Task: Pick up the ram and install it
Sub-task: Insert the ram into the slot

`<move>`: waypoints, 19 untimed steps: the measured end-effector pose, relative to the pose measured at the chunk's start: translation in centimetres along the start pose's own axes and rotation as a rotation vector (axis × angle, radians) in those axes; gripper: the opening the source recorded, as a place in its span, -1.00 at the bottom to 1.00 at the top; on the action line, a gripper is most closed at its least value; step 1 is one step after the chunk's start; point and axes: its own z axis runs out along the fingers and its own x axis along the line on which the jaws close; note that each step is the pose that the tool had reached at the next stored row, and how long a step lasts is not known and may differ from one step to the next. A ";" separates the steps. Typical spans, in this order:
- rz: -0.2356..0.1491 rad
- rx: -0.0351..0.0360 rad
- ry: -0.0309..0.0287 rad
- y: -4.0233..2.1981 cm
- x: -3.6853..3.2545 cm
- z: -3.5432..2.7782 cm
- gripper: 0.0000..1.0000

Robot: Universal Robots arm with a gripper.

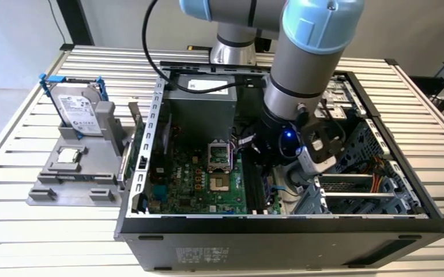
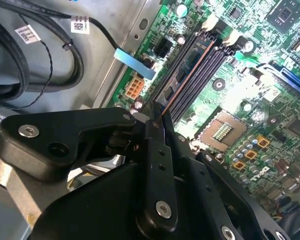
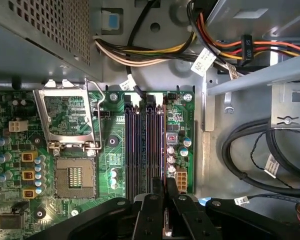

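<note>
Now gripper (image 2: pixel 157 125) down inside open case (image 1: pixel 283 222), above motherboard (image 1: pixel 199 179). Fingers (image 2: pixel 155 150) closed tight on ram (image 2: pixel 182 82), pinching thin board edge-on (copper edge visible in second wrist view). Ram stands in outermost slot of memory slots (image 3: pixel 142 145), beside empty CPU socket (image 3: pixel 72 177). Hard drive (image 1: pixel 78 107) upright on grey stand (image 1: pixel 76 173), exterior view's left, well apart from case.

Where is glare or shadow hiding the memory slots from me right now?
Second wrist view: glare washes out the green motherboard beside the black memory slots; the black hand, shut on the long thin dark memory stick, is a dark foreground mass. First wrist view: even light, slots plain. Exterior view: the grey robot arm shades the slots.
</note>
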 end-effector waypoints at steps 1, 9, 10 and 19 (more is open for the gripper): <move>0.004 0.0001 0.0000 -0.04 0.00 0.06 -1.00; 0.039 0.0004 0.0001 -0.16 0.00 0.52 -1.00; 0.039 0.0003 0.0002 -0.16 0.00 0.58 -1.00; 0.039 0.0002 0.0001 -0.33 -0.01 0.74 -1.00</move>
